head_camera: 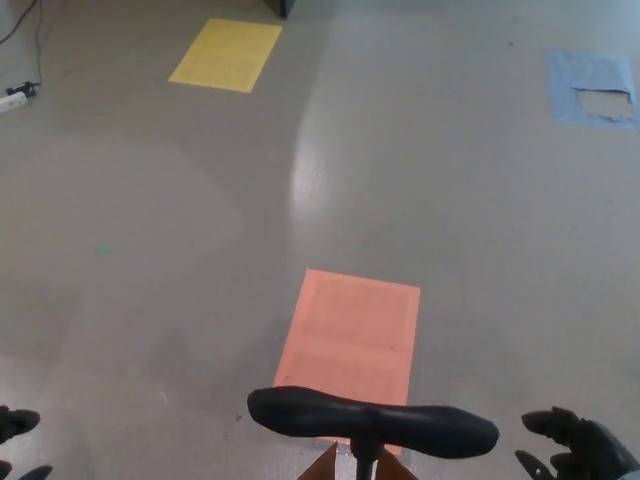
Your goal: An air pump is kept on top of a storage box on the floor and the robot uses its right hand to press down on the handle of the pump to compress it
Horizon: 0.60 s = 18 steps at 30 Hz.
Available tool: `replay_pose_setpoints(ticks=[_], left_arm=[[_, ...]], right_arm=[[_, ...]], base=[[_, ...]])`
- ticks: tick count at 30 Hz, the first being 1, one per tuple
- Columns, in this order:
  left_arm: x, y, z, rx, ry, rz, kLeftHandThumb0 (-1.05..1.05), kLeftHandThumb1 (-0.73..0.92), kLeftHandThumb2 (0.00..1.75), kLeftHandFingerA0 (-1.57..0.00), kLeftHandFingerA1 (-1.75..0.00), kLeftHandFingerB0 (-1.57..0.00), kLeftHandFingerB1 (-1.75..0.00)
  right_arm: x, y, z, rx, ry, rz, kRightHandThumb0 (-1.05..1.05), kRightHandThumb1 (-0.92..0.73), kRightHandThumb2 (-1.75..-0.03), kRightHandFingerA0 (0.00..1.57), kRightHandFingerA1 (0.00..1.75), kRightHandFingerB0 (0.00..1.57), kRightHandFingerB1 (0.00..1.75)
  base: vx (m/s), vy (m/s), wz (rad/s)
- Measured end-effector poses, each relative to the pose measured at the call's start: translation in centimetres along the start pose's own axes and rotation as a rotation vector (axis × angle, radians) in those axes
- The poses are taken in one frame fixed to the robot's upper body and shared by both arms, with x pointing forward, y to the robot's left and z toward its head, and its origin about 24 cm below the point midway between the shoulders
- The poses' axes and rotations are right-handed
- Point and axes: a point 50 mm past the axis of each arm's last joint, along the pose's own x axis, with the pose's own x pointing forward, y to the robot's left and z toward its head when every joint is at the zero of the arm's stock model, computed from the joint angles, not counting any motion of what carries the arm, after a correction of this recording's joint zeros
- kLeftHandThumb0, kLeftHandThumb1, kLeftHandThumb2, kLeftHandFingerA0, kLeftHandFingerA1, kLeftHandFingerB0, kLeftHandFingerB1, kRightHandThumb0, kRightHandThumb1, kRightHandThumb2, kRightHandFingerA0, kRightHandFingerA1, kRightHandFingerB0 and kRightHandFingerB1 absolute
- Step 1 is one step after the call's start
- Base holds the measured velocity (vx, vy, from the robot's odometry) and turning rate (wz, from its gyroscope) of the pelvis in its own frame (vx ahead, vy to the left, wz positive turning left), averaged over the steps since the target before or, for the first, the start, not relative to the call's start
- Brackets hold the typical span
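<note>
The air pump's black handle (372,423) lies crosswise at the bottom middle of the head view, on a thin black shaft (366,462). Under it, two brown flaps of the storage box (322,469) just show at the bottom edge. My right hand (575,449) hovers at the bottom right, to the right of the handle's end and apart from it, fingers spread, holding nothing. Only the fingertips of my left hand (20,440) show at the bottom left corner, far from the handle.
An orange-pink sheet (350,335) lies on the grey floor just beyond the pump. A yellow sheet (226,54) is at the far left, a torn blue sheet (593,88) at the far right. A white power strip with cable (15,96) sits at the left edge.
</note>
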Motion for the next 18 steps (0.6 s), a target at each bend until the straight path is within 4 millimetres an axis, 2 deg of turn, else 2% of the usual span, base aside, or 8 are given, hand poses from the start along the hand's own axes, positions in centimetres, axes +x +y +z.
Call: replay_pose_setpoints(ticks=[2,3,4,9,11,12,13,18], left_arm=[[0.0,0.0,0.0,-0.002,-0.007,-0.002,-0.53,0.78,0.64,-0.21,-0.32,-0.17,-0.29],[0.0,0.0,0.0,-0.002,-0.012,-0.004,-0.31,0.59,1.08,-0.01,-0.48,-0.01,-0.47],[0.0,0.0,0.0,-0.002,-0.015,-0.005,-0.33,0.56,1.07,-0.01,-0.48,0.0,-0.47],[-0.1,0.1,0.3,-0.008,-0.044,-0.005,-0.66,0.64,0.83,-0.07,-0.38,-0.06,-0.36],[-0.1,0.1,0.3,-0.013,-0.051,-0.002,-0.34,0.52,1.04,-0.01,-0.48,0.0,-0.47],[-0.1,0.1,0.4,-0.014,-0.054,-0.001,-0.65,0.55,0.9,-0.09,-0.45,0.0,-0.36],[-0.1,0.1,0.4,-0.015,-0.056,-0.001,-0.65,0.55,0.9,-0.09,-0.45,0.0,-0.37],[0.0,0.2,0.7,-0.017,-0.068,0.003,-0.68,0.58,0.9,-0.06,-0.43,0.0,-0.35]], right_arm=[[0.0,-0.3,0.0,0.024,-0.012,-0.022,-0.65,-0.82,-0.65,0.23,0.33,0.18,0.28],[-0.1,-0.6,0.0,0.055,-0.024,-0.046,-0.66,-0.82,-0.64,0.22,0.34,0.17,0.28],[-0.1,-0.8,0.1,0.074,-0.032,-0.06,-0.36,-0.52,-1.09,0.0,0.48,0.0,0.48],[-0.4,-2.5,1.2,0.245,-0.149,-0.182,-0.8,-0.86,-0.67,0.24,0.29,0.16,0.27],[-0.7,-3.1,1.6,0.277,-0.194,-0.216,-0.81,-0.86,-0.67,0.25,0.31,0.19,0.28],[-0.9,-3.4,1.9,0.293,-0.224,-0.235,-0.37,-0.44,-1.05,0.0,0.5,0.0,0.49],[-1.0,-3.6,2.1,0.301,-0.242,-0.246,-0.82,-0.86,-0.66,0.19,0.3,0.17,0.28],[-2.2,-5.6,4.1,0.335,-0.395,-0.331,-0.78,-0.86,-0.66,0.22,0.29,0.17,0.28]], base=[[0.0,0.0,0.0],[0.0,0.0,0.0],[0.0,0.0,0.0],[0.0,0.0,0.0],[0.0,0.0,0.0],[0.0,0.0,0.0],[0.0,0.0,0.0],[0.0,0.0,0.0]])
